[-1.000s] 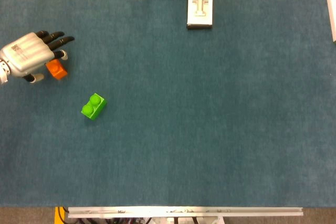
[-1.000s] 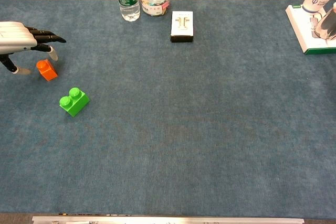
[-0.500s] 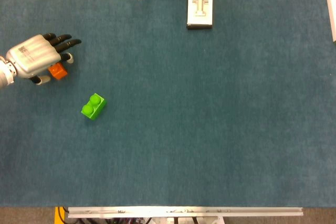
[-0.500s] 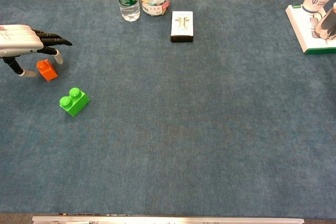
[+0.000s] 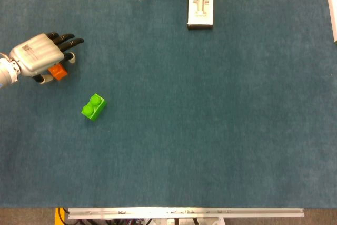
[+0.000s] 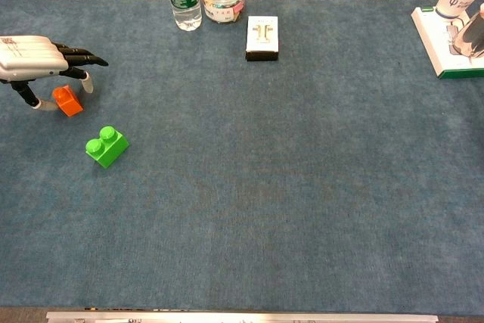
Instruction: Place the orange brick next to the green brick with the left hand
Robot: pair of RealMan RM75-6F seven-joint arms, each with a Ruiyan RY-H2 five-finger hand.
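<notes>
Sliding rightward over the last second, the left hand (image 5: 39, 56) now covers more of the orange brick (image 5: 58, 70), fingers spread above it; whether it grips is unclear. That brick sits on the counter (image 5: 210, 119), apart from the green brick (image 5: 93, 106), whose long axis runs diagonally. Carrying and placing remain

Your orange brick (image 6: 68, 100) sits on the worktop, partly under the left hand (image 6: 34, 60); the two-stud green brick (image 6: 106, 146) lies near, apart.
</notes>
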